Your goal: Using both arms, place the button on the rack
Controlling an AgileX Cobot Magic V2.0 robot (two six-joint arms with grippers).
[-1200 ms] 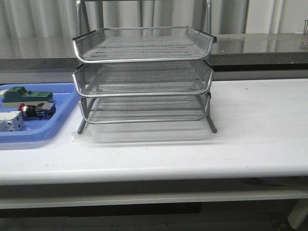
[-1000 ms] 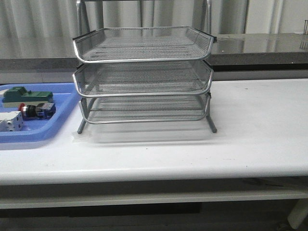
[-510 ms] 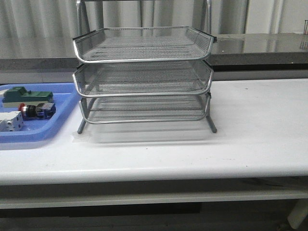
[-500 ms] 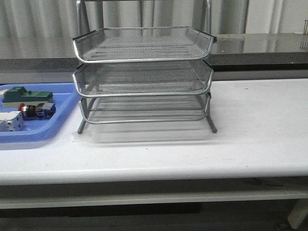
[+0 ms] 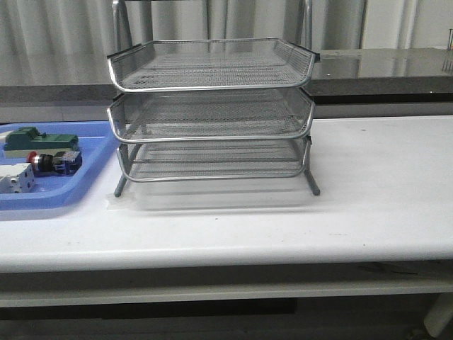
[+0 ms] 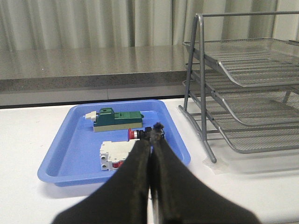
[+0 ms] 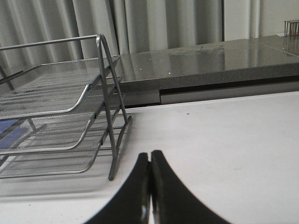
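Rack (image 5: 211, 113) stands mid-worktop (image 5: 382, 205), three mesh tiers, all bare. Blue tray (image 5: 85, 180) lies just left of the rack, close beside its leg. Button (image 5: 53, 162) lies on its side in the tray, red cap pointing away from the rack, between the green block (image 5: 39, 141) behind it and the white block (image 5: 15, 178) in front. Neither arm shows from the front. Left tool (image 6: 150, 135) fingers pressed together, holding nothing, pointed toward the tray (tips hide part of the button). Right tool (image 7: 150, 161) likewise closed and empty, over bare worktop right of the rack.
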